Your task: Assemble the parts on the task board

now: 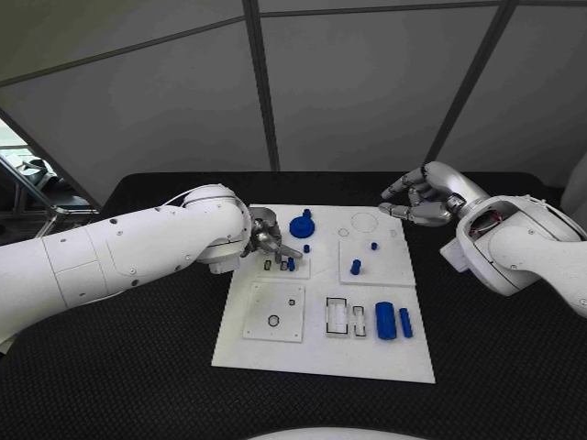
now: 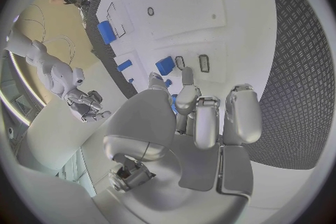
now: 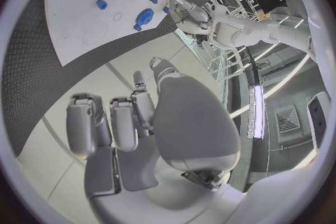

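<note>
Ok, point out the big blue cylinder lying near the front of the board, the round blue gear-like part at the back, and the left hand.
Blue cylinder (image 1: pixel 385 320), head view, middle of its side.
Round blue part (image 1: pixel 302 226), head view, centre of its top.
Left hand (image 1: pixel 270 239), head view, middle of the hand over the board.

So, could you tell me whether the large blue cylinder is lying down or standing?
Lying down: the blue cylinder rests lengthwise on the white board.

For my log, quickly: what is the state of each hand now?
Left hand: pinches a small blue part over the task board.
Right hand: fingers curled, holds nothing.
</note>
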Robot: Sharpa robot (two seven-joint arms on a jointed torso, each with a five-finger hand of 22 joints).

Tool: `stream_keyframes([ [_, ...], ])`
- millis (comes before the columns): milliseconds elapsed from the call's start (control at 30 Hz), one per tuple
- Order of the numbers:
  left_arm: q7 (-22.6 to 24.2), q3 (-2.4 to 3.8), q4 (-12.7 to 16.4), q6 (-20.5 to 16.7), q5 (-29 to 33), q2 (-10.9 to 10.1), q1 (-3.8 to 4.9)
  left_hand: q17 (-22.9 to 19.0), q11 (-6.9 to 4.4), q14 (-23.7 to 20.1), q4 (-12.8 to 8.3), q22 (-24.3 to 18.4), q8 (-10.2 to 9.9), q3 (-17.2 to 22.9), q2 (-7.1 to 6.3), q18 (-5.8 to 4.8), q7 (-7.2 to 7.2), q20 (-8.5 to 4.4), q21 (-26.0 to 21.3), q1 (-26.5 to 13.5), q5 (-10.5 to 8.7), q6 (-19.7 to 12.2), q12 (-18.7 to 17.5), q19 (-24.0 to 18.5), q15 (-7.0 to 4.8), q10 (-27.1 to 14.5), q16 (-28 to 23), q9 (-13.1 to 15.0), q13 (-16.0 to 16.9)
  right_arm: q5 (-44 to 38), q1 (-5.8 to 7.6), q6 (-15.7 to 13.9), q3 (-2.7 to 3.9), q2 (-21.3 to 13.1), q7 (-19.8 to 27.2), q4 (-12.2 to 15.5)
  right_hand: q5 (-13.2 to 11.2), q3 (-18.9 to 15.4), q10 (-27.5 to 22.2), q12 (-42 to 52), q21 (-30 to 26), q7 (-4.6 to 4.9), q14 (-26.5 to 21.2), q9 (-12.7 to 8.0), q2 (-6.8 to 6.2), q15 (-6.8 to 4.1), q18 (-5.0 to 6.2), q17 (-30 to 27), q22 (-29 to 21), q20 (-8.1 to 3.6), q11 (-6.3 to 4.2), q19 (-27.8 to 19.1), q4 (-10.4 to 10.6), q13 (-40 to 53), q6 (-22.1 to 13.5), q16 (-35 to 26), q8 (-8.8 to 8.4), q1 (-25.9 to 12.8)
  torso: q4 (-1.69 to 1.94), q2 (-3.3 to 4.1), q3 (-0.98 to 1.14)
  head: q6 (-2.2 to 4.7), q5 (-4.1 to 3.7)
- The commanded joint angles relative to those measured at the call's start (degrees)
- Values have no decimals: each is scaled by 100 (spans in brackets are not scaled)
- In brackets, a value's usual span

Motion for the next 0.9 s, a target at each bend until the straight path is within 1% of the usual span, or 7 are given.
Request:
stream_keyframes([
  [33, -49, 0, 17, 93, -1, 16, 11, 1022, 7, 443, -25, 28, 39, -7, 40, 33, -15, -4, 6, 16, 18, -36, 11, 0, -26, -1, -35, 19, 24, -166, 13, 53, 5, 18, -39, -13, 20, -23, 21, -9, -25, -4, 395, -5, -18, -52, 76, 634, 771, -28, -15, -18, 5, 26, 40, -20, -25, -63, 3, -1, -6, -17, -3],
  [200, -44, -1, 50, 67, 24, 14, 12, 1025, 7, 444, -26, 39, 57, 0, 52, 31, -16, -2, 11, 32, 20, -38, 17, 6, -25, 3, -33, 37, 31, -222, 13, 67, 5, 38, -57, -39, 38, -26, 19, -12, -28, -6, 393, -6, -16, -53, 77, 626, 768, -29, -17, -20, 13, 22, 41, -26, -24, -69, 3, -5, -5, -39, -2],
  [533, -35, -1, 89, 66, 32, 1, 13, 1029, 6, 445, -27, 43, 82, 8, 64, 31, -19, 1, 12, 53, 21, -41, 23, 8, -24, 7, -32, 63, 37, -268, 12, 89, 5, 68, -84, -83, 54, -26, 18, -14, -32, -8, 392, -6, -13, -54, 79, 621, 762, -29, -18, -25, 16, 20, 41, -29, -25, -70, 6, -6, -7, -43, -7],
  [700, -26, -1, 89, 94, 33, 11, 13, 1032, 4, 446, -49, 59, 142, 40, 80, 30, -24, 4, 15, 151, 23, -66, 30, 14, -26, 10, -31, 130, 45, -271, 12, 112, 5, 83, -96, -104, 60, -25, 17, -14, -33, -8, 392, -6, -11, -54, 79, 617, 762, -29, -19, -25, 17, 20, 41, -32, -25, -69, 3, -8, -1, -44, -1],
  [900, -12, -1, 80, 113, 33, 22, 13, 1030, 1, 446, -73, 76, 189, 90, 103, 28, -25, 5, 18, 264, 25, -102, 37, 20, -26, 13, -33, 192, 54, -273, 12, 146, 5, 95, -117, -125, 71, -23, 17, -15, -34, -9, 391, -7, -9, -55, 79, 613, 761, -30, -20, -26, 17, 19, 41, -35, -25, -66, 2, -5, 0, -54, 3],
])
